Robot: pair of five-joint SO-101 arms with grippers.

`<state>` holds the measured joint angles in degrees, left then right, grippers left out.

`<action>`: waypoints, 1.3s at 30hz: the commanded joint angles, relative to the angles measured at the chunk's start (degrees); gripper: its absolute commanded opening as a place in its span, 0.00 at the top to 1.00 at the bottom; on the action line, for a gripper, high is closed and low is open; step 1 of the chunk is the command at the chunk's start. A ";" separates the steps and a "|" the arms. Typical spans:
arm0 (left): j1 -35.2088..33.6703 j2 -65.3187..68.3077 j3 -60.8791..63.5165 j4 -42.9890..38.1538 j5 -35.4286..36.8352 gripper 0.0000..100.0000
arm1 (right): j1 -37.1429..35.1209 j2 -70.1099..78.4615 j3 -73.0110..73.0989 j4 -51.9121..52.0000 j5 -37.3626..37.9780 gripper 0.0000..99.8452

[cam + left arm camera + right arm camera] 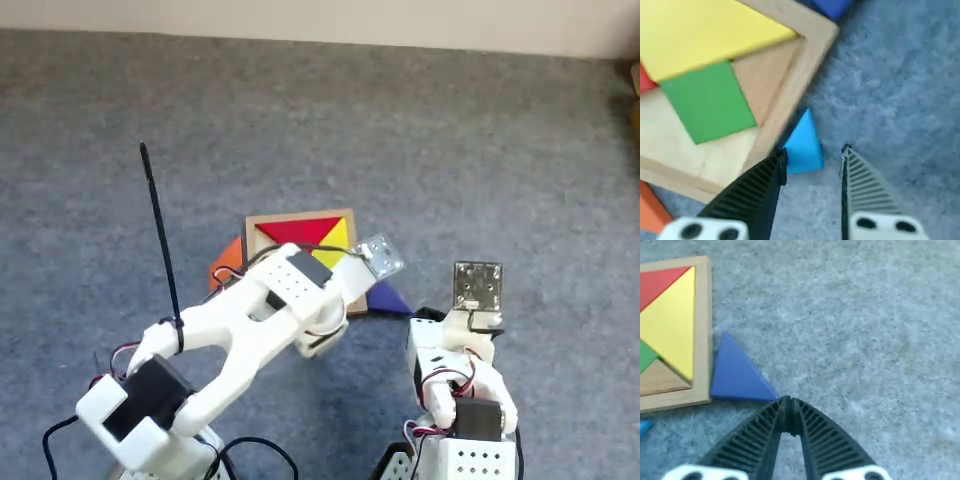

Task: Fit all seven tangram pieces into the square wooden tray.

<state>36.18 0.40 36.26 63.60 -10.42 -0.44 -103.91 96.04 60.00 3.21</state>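
Left wrist view: left gripper [814, 151] jaws spread, light blue triangle [802, 147] between tips, just beside tray [805, 65] rim; right wrist view: right gripper [790, 407] jaws clenched, empty, near dark blue triangle [735, 375].

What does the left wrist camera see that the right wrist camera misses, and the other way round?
Left, not right: the orange piece beside the wooden tray, and the left tool, open around the light blue triangle. Right, not left: the right tool, shut above carpet. Both: the tray, the yellow piece, the green piece and the dark blue triangle outside it, plus the light blue triangle's tip.
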 commanded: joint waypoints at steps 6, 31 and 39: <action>2.33 -1.45 0.48 2.99 3.78 0.82 | 3.47 -0.22 6.46 0.31 -0.09 1.00; -4.70 8.48 -7.16 5.36 0.53 0.82 | 3.47 -0.31 6.46 0.31 -0.35 1.00; -4.35 9.19 -8.13 5.36 0.62 0.94 | 3.47 -0.31 6.46 0.31 -0.35 1.00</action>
<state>32.31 9.27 30.11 69.14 -9.89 2.37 -103.91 96.04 60.00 3.21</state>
